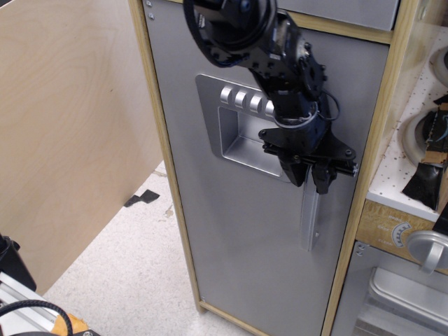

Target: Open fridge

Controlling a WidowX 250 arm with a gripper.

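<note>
A plywood panel [70,126] stands at nine o'clock. The fridge [231,231] fills the centre, door shut in its frame, its dispenser panel [234,129] at ten o'clock of the gripper [310,178], whose black fingers clench the top of the vertical handle [309,220]. An oven unit [399,280] sits at four o'clock.

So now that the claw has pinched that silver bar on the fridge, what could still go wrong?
The claw grips only the very top of the handle, so it might slip off when pulling. The fridge door looks fully shut, so a stiff door could resist and tug the whole light cabinet. The door seems hinged on the left, so a straight pull rather than an arc could twist the claw off the bar.
</note>
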